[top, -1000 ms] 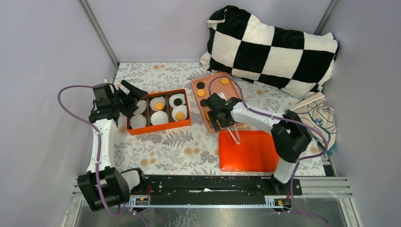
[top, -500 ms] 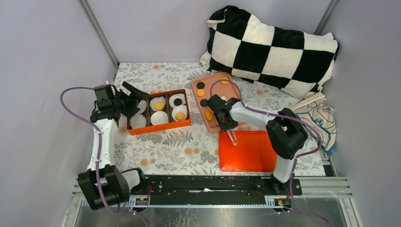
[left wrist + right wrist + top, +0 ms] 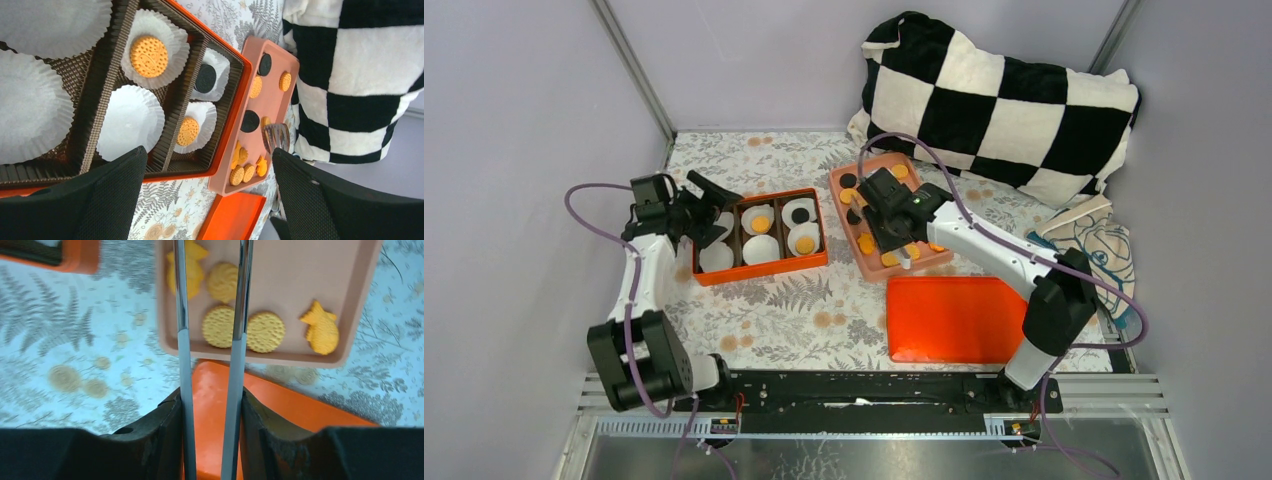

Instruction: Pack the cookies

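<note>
Golden and black cookies lie loose in a pink tray. Three more sit in white liners inside the orange box: two golden and one black. My right gripper hangs over the tray's near end, shut on metal tongs. The tongs' two arms pass on either side of a round cookie; their tips run out of the top of the frame. Next to it lie another round cookie and a fish-shaped one. My left gripper stands open above the box's left end.
A flat orange lid lies just in front of the pink tray. A black-and-white checked pillow fills the back right. A printed cloth bag lies at the right edge. Several liners in the box hold nothing.
My right gripper closed on the tongs over the orange lid, lifted them and swung back over the pink tray. The left arm only shifted slightly.
</note>
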`<act>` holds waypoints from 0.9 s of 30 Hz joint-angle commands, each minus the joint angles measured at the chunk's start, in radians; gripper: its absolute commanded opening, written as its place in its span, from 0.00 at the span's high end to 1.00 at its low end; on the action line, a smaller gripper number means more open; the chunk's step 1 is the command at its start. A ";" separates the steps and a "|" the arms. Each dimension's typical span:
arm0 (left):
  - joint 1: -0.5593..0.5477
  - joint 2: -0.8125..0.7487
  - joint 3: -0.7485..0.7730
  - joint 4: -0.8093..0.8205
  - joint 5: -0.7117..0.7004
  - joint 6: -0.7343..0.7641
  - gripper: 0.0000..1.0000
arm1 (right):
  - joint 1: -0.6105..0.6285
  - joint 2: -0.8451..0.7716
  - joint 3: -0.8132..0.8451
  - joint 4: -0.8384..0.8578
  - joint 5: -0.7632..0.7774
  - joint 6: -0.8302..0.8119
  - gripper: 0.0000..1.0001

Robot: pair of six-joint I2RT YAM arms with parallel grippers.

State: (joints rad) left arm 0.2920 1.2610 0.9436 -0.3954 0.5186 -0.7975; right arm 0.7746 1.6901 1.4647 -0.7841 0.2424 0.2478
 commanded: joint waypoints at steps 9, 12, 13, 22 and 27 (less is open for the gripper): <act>0.029 0.036 0.112 0.023 -0.061 -0.003 0.01 | 0.253 0.034 0.210 -0.019 -0.046 -0.069 1.00; 0.040 0.011 0.117 0.002 -0.077 0.012 0.01 | 0.281 0.055 0.228 0.008 -0.085 -0.085 1.00; 0.041 0.005 0.115 0.001 -0.079 0.013 0.01 | 0.288 0.069 0.239 0.015 -0.104 -0.092 1.00; 0.062 -0.012 0.132 -0.033 -0.084 0.042 0.01 | 0.310 0.233 0.370 0.089 -0.178 -0.130 1.00; 0.074 -0.008 0.127 -0.034 -0.077 0.048 0.01 | 0.313 0.329 0.435 0.092 -0.188 -0.143 1.00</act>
State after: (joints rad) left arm 0.3534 1.2598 1.0443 -0.4171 0.4469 -0.7795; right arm 1.0775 1.9808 1.8240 -0.7441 0.0834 0.1379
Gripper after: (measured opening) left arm 0.989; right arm 0.429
